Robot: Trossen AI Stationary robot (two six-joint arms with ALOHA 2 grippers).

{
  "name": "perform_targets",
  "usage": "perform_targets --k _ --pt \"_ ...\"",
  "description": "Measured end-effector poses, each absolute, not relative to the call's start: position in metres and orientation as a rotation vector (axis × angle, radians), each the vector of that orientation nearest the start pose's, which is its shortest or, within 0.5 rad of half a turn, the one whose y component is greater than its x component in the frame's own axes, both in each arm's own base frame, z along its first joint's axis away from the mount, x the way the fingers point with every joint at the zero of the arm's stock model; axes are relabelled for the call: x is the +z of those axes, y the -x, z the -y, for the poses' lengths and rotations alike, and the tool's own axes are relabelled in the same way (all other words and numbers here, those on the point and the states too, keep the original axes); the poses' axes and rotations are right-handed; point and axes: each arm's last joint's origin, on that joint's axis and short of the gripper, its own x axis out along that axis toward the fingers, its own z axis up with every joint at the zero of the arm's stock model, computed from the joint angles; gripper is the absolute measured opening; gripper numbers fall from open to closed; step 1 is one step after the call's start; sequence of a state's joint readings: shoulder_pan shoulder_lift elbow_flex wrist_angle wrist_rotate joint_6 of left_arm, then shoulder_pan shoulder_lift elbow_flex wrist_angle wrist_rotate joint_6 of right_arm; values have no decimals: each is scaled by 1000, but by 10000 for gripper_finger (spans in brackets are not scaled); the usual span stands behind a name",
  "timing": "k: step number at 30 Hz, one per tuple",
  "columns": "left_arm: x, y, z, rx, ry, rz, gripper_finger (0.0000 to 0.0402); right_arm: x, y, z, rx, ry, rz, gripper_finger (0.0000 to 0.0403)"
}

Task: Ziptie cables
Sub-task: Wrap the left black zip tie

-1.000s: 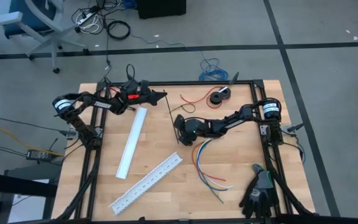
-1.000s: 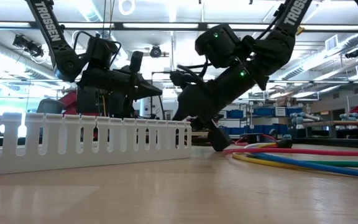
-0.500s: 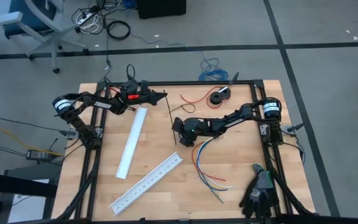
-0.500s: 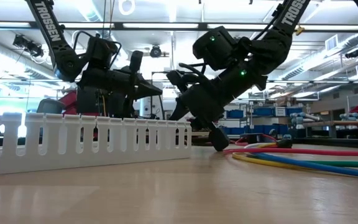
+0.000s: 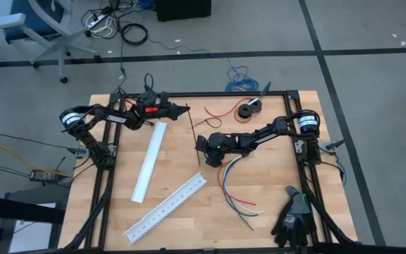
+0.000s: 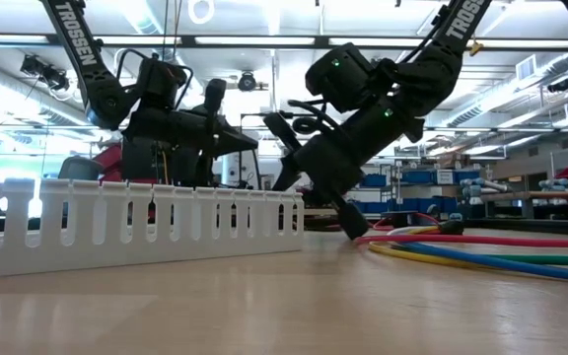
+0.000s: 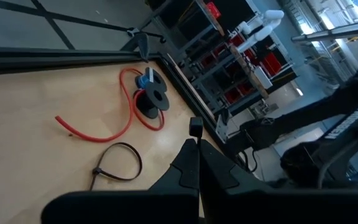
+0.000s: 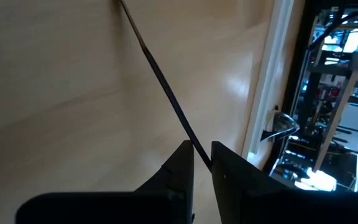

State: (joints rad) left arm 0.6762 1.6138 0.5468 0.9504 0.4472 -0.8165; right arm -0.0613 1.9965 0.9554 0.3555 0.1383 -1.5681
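We see the right claw (image 5: 201,143) low over the middle of the wooden bench (image 5: 175,166), its two dark fingers (image 8: 180,163) nearly together and not yet closed on a thin straight black strip (image 8: 160,78) that runs away from it over the wood toward the far side. The cables (image 5: 232,185), a bunch of thin curved wires in red, orange, blue, green and white, lie on the bench just to the right of this claw and nearer than it, apart from its fingers. Their joined, black-sleeved end sits closest to the claw, and from there the wires sweep in a bow toward the near right, fanning out at their loose tips. In the low view they rest flat on the wood as coloured lines (image 6: 481,251). The left claw (image 5: 182,108) waits clenched on the end of the black strip at the far left of the bench.
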Motion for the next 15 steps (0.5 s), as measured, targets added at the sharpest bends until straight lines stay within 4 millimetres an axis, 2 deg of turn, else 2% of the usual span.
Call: perform_targets --k 15 --pt "171 -235 -179 281 880 12 0 100 -377 16 490 1466 -633 43"
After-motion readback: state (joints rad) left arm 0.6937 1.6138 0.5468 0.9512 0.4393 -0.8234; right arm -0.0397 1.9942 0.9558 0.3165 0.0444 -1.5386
